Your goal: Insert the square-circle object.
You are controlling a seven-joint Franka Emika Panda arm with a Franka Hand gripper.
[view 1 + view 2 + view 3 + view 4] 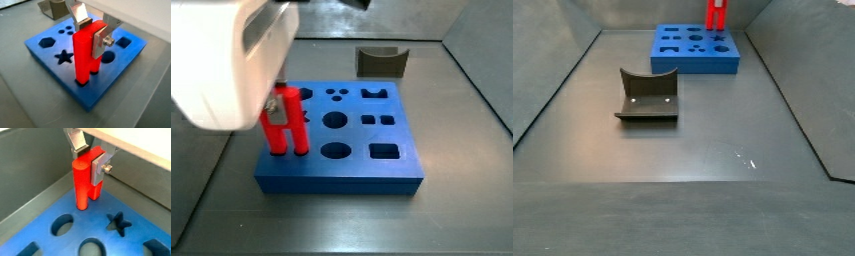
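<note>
I see the gripper (93, 31) closed on the upper part of the red square-circle object (85, 57), one silver finger (101, 42) flat against its side and the other behind it. The piece stands upright, its lower ends reaching into openings in the blue block (47, 57); in a wrist view (83, 180) its round peg meets the blue surface. How deep it sits I cannot tell. In a side view the piece (283, 122) is at the block's (345, 172) 9 o'clock edge. A grey-brown curved block (647, 96) lies well apart from the blue block (694, 62) on the grey floor (700, 150), at about 7 o'clock from it.
</note>
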